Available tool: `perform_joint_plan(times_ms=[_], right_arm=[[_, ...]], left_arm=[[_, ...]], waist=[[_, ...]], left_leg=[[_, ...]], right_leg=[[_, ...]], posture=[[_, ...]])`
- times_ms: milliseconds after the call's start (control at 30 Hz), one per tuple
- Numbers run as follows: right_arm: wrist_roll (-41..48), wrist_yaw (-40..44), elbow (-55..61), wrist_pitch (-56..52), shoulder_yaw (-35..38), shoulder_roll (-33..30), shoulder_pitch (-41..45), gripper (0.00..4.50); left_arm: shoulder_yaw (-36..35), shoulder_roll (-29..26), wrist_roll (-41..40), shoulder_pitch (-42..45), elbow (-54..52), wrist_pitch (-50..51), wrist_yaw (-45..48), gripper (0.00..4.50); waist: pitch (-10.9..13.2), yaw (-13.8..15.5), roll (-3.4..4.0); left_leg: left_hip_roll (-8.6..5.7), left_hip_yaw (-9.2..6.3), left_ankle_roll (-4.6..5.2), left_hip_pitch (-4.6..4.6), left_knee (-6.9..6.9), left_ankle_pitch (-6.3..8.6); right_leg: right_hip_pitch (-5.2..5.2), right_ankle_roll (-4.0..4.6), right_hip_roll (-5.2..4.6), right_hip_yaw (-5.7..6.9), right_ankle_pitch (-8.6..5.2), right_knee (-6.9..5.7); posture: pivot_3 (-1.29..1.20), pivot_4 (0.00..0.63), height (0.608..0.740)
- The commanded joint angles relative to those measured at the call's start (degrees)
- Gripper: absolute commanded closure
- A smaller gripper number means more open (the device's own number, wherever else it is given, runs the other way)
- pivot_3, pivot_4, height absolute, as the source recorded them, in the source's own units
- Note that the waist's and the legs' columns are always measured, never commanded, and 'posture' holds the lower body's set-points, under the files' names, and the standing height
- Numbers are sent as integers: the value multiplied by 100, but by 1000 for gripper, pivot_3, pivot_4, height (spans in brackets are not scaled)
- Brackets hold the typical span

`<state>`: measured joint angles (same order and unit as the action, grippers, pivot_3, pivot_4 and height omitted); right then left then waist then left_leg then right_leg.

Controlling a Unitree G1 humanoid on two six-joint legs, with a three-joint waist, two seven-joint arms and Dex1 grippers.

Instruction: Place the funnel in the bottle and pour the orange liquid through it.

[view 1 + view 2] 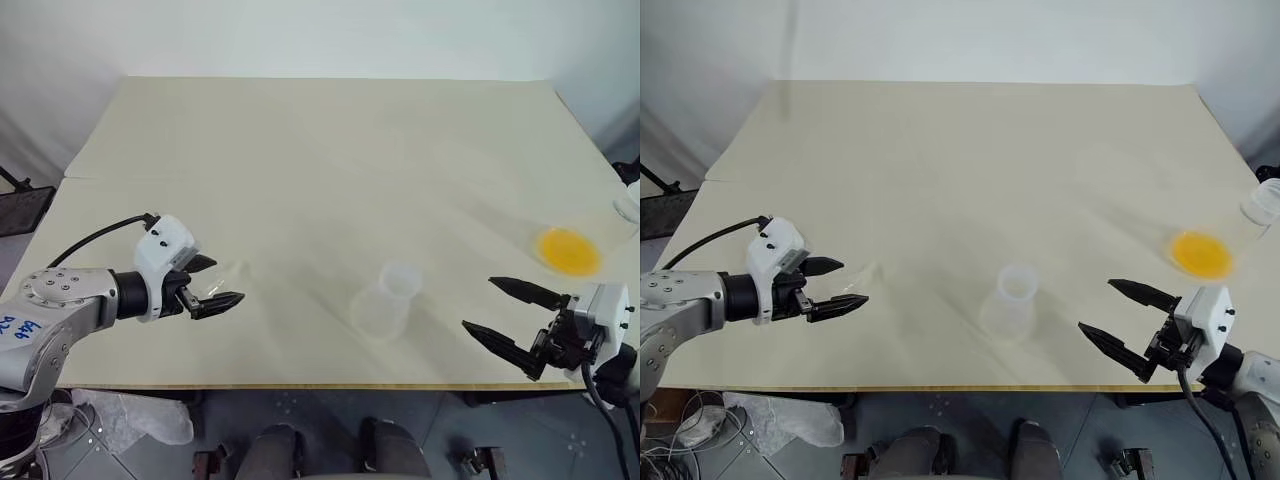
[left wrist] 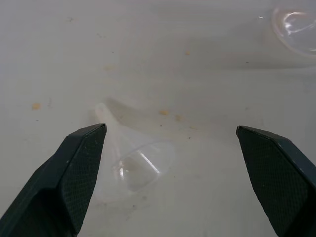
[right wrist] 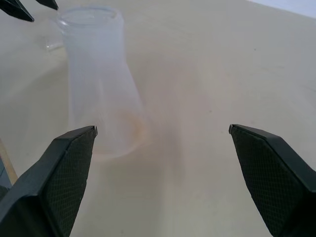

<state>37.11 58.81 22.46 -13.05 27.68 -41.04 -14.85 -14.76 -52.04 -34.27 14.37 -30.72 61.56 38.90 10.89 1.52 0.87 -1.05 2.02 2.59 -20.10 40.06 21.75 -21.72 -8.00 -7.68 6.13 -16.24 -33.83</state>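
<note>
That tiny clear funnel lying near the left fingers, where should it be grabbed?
Probably across the wide cone, near its rim. The funnel lies tipped on its side on the table, spout pointing away, so the open left gripper could come from above and pinch the cone's two sides.

A plain test room or lab, by the look of it; a wide pale table (image 1: 330, 150) stands against bare white walls (image 1: 300, 35); a clear plastic flask (image 1: 385, 300) sits on the table; loose cables (image 1: 675, 415) lie on a grey floor (image 1: 330, 420) below its front edge.
</note>
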Motion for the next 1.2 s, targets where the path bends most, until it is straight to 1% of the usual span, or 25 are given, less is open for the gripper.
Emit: perform_joint_plan(times_ms=[33, 133, 300, 433, 567, 733, 867, 1033, 1133, 1200], right_arm=[[50, 44, 19, 9, 27, -59, 38, 0], [-20, 31, -41, 82, -104, -5, 160, 0], [-178, -79, -239, 260, -413, 153, 611, 0], [-216, -87, -216, 255, -584, 188, 689, 0], [-246, -152, -219, 219, -654, 138, 794, 0], [-204, -222, -90, 136, -621, 70, 851, 0], [-157, -275, 72, 125, -428, 55, 654, 0], [-97, -362, 380, 127, -249, 109, 204, 0], [-63, -442, 527, 101, -224, 121, 94, 0], [-47, -499, 578, 84, -218, 123, 69, 0]], left_arm=[[-408, 609, -131, 372, 13, -447, -436, 12], [-388, 1170, 67, 651, 173, -816, -894, 12], [-204, 1687, 351, 1164, 670, -1221, -1426, 12], [-282, 2203, 666, 1905, 1444, -1915, -1961, 12], [-194, 2461, 826, 2418, 2002, -2464, -2046, 12], [-245, 2834, 720, 3274, 2776, -2895, -2119, 12], [-410, 2941, 563, 3756, 3280, -2963, -2151, 12], [-944, 2854, -257, 4668, 3849, -2489, -2133, 12], [-1026, 2614, -574, 4988, 4007, -2086, -1896, 12], [-1030, 2373, -649, 5227, 4243, -1691, -1946, 12]], waist=[[1, 16, -1], [0, 16, -2], [0, -3, -2], [0, 31, -2], [0, 52, -3], [1, 85, -5], [1, 103, -5], [5, 132, -13], [6, 124, -16], [6, 116, -16]], left_leg=[[0, -2, 0, -1, 1, 0], [-3, -2, 1, -2, 6, -1], [-1, 3, 0, 1, 4, -2], [-3, 6, 2, -3, 8, -3], [-13, 8, 5, -4, 9, -4], [-11, 6, 6, -7, 12, -5], [-11, 9, 7, -7, 12, -5], [-9, 9, 7, -15, 12, -5], [-11, 8, 7, -17, 15, -6], [-10, 9, 7, -13, 14, -6]], right_leg=[[0, 0, -1, 1, 0, 0], [3, -1, -1, 1, 0, 0], [0, -1, 8, 9, 0, -5], [-4, -2, 8, 25, 1, -5], [-4, -7, 3, 32, 4, -6], [-5, -9, 4, 41, 5, -4], [-5, -9, 4, 42, 5, -4], [-16, -10, 6, 47, 5, -8], [-15, -14, 4, 45, 7, -7], [-16, -14, 5, 44, 7, -11]], posture=[[0, 150, 740], [0, 150, 740], [0, 150, 740], [0, 150, 740], [0, 150, 740], [0, 150, 740], [0, 150, 740], [0, 150, 740], [0, 150, 740], [0, 150, 740]])
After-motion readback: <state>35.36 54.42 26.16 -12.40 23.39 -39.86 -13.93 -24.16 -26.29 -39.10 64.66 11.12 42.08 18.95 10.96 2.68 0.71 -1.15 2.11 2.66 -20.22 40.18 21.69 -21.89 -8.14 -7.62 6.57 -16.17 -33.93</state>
